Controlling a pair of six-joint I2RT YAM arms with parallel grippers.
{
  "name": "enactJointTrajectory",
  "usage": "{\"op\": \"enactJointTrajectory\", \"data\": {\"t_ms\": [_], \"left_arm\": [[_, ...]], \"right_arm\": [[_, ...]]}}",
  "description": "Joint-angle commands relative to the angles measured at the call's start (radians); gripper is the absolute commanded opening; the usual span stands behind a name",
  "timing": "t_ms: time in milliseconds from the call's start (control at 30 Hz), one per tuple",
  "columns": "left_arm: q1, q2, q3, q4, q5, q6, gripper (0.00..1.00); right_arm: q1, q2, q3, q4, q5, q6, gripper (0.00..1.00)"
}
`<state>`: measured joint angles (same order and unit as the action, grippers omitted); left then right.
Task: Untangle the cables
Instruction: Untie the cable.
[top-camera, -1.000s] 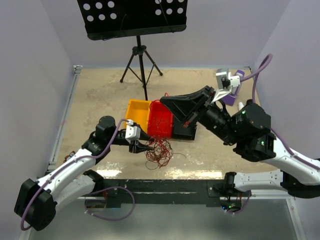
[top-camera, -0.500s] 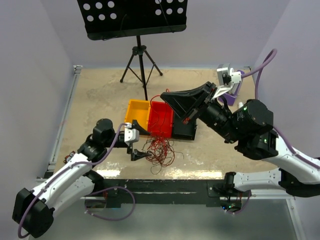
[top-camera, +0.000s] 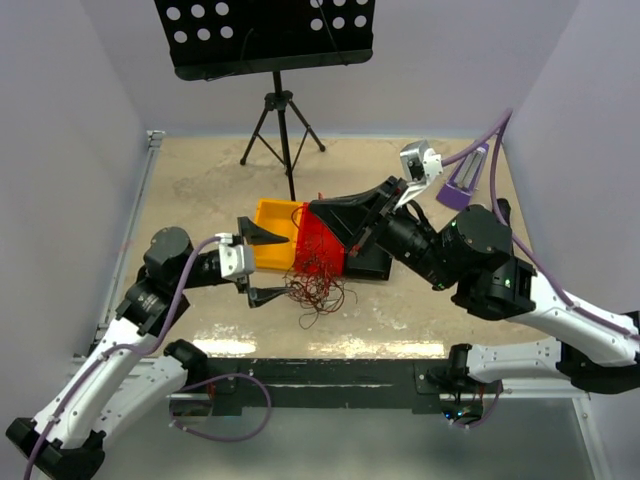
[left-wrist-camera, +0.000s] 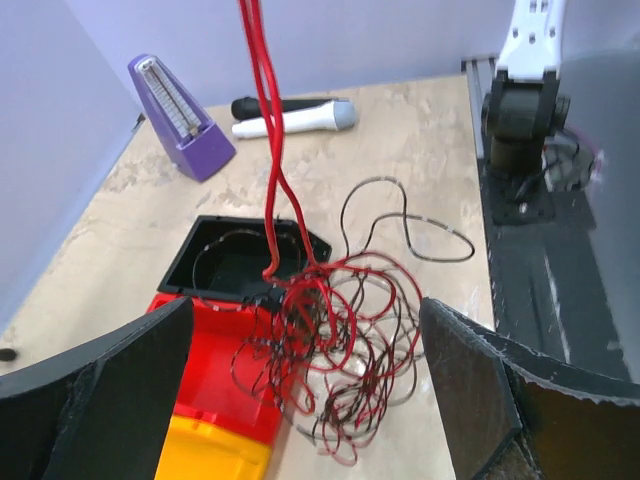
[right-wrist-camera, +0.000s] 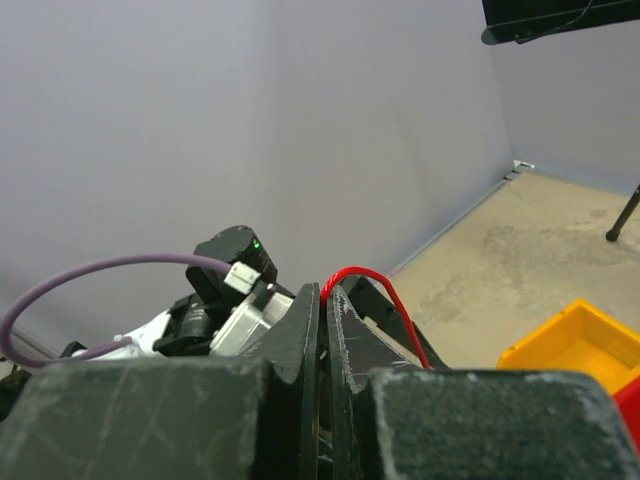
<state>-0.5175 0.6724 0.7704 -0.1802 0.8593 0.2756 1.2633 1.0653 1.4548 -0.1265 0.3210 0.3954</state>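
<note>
The cables (top-camera: 318, 290) are a loopy clump of thin red and black wires hanging in the air from my right gripper, in front of the red bin (top-camera: 322, 250). In the left wrist view the cables (left-wrist-camera: 335, 350) hang partly over that red bin (left-wrist-camera: 205, 370), beyond my open left gripper (left-wrist-camera: 307, 305), which touches nothing. A doubled red strand (left-wrist-camera: 265, 110) rises from the clump. My right gripper (right-wrist-camera: 325, 292) is shut on this red strand (right-wrist-camera: 385, 290), above the bins. From above, the left gripper (top-camera: 258, 264) stands just left of the clump and the right gripper (top-camera: 318, 208) above the red bin.
A yellow bin (top-camera: 275, 232) and a black bin (top-camera: 372, 262) flank the red one. A purple metronome (left-wrist-camera: 175, 115) and a microphone (left-wrist-camera: 295, 113) sit toward the far right. A music stand on a tripod (top-camera: 282, 130) stands behind.
My left gripper opened, let go of the clump and drew back to the left. My right gripper barely moved, still holding the red strand, and the clump looks much as it did before.
</note>
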Motion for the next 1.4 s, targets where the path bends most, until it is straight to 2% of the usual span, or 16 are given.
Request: {"op": "enactJointTrajectory", "data": {"t_ms": [0, 200, 267, 300, 533, 700, 800, 967, 1167, 1267, 1367], "left_arm": [[0.004, 0.009, -0.086, 0.224, -0.037, -0.226, 1.00], [0.002, 0.101, -0.114, 0.661, 0.104, -0.652, 1.00], [-0.003, 0.107, -0.146, 0.801, 0.130, -0.743, 1.00], [-0.006, 0.110, -0.158, 0.814, 0.132, -0.756, 1.00], [-0.016, 0.124, -0.224, 0.874, 0.129, -0.762, 0.97], [-0.021, 0.118, -0.249, 0.843, 0.136, -0.724, 0.91], [-0.021, 0.112, -0.263, 0.811, 0.144, -0.670, 0.80], [-0.019, 0.102, -0.270, 0.661, 0.133, -0.504, 0.60], [-0.018, 0.095, -0.293, 0.656, 0.028, -0.458, 0.33], [-0.019, 0.098, -0.301, 0.654, -0.002, -0.447, 0.24], [-0.018, 0.102, -0.310, 0.642, 0.001, -0.429, 0.22]], "right_arm": [[0.004, 0.002, -0.007, 0.057, -0.040, 0.019, 0.00], [0.004, 0.025, -0.019, 0.085, -0.071, 0.043, 0.00], [0.004, 0.028, -0.027, 0.106, -0.085, 0.049, 0.00], [0.004, 0.033, -0.030, 0.113, -0.089, 0.052, 0.00], [0.004, 0.091, 0.021, 0.171, -0.131, 0.049, 0.00], [0.004, 0.127, 0.065, 0.203, -0.122, 0.033, 0.00], [0.004, 0.133, 0.084, 0.217, -0.109, 0.023, 0.00], [0.004, 0.137, 0.127, 0.217, -0.099, 0.013, 0.00], [0.004, 0.122, 0.147, 0.220, -0.122, 0.017, 0.00], [0.004, 0.111, 0.142, 0.223, -0.128, 0.023, 0.00], [0.004, 0.096, 0.148, 0.225, -0.125, 0.025, 0.00]]}}
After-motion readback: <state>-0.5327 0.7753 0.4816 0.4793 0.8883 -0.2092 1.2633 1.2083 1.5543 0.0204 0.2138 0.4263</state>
